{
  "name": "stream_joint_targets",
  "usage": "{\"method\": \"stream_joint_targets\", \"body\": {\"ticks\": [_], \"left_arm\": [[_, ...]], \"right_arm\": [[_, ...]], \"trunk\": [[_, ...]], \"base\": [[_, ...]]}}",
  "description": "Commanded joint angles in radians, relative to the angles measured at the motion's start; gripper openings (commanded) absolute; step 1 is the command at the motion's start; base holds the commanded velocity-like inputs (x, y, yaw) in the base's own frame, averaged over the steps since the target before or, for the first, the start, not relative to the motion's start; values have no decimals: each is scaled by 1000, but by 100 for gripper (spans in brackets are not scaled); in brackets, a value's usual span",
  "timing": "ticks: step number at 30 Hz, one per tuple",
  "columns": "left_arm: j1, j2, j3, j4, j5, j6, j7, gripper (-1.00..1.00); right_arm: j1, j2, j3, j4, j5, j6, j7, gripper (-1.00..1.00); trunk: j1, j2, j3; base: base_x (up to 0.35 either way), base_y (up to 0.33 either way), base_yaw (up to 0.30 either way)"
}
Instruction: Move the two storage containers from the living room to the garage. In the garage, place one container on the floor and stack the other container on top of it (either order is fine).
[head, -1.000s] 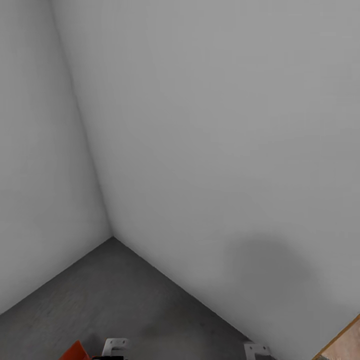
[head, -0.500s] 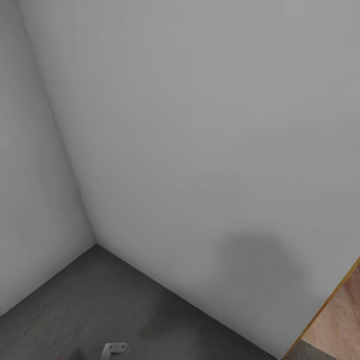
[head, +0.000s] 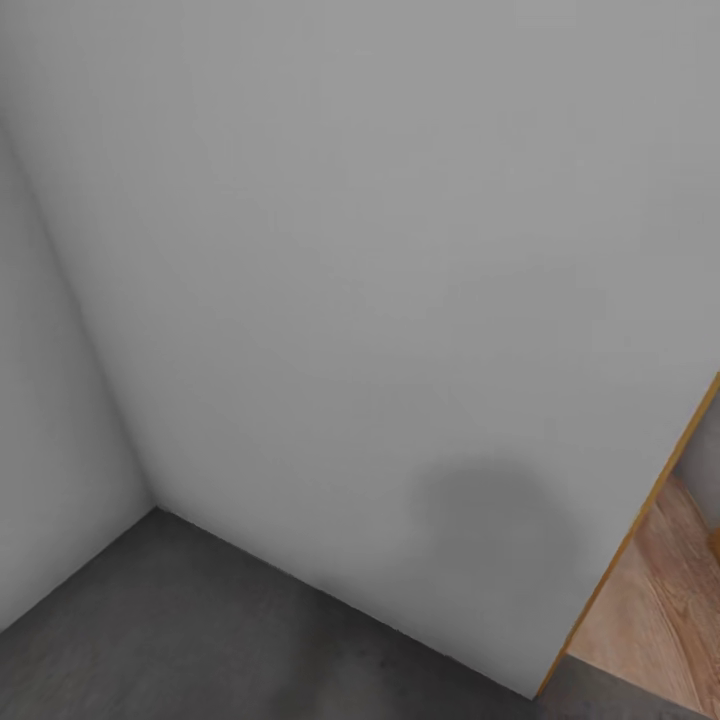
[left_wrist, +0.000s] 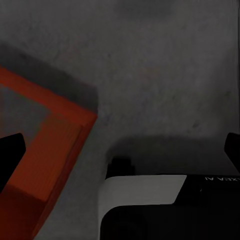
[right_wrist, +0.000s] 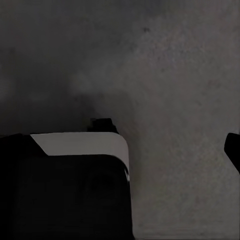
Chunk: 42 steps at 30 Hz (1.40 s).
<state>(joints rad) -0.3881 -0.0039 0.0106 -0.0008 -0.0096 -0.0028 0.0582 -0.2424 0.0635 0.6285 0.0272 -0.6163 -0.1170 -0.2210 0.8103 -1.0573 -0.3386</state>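
Your head camera faces a pale grey wall meeting a second wall at a corner, with the dark concrete floor of the garage below and a strip of light wood plank flooring past a wood-edged opening at the right. Your left wrist camera looks down at that concrete, where one orange-red storage container sits with its corner toward the robot's white-and-black base. The left gripper has its dark fingertips spread wide apart, holding nothing. Of the right gripper, one fingertip shows above bare concrete; you cannot tell its state.
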Motion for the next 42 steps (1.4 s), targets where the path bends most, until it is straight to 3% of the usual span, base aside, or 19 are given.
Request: {"method": "stream_joint_targets", "body": {"ticks": [1,24,42], "left_arm": [[0,0,1,0,-1,0,3,100],[3,2,0,-2,-7,0,3,100],[3,2,0,-2,-7,0,3,100]], "right_arm": [[1,1,8,3,-10,-5,3,100],[11,-1,8,4,-13,-6,14,100],[11,0,8,4,-14,-6,14,100]], "trunk": [[0,-1,0],[0,-1,24],[0,-1,45]], "base": [[0,0,-223],[0,0,-188],[0,0,-17]]}}
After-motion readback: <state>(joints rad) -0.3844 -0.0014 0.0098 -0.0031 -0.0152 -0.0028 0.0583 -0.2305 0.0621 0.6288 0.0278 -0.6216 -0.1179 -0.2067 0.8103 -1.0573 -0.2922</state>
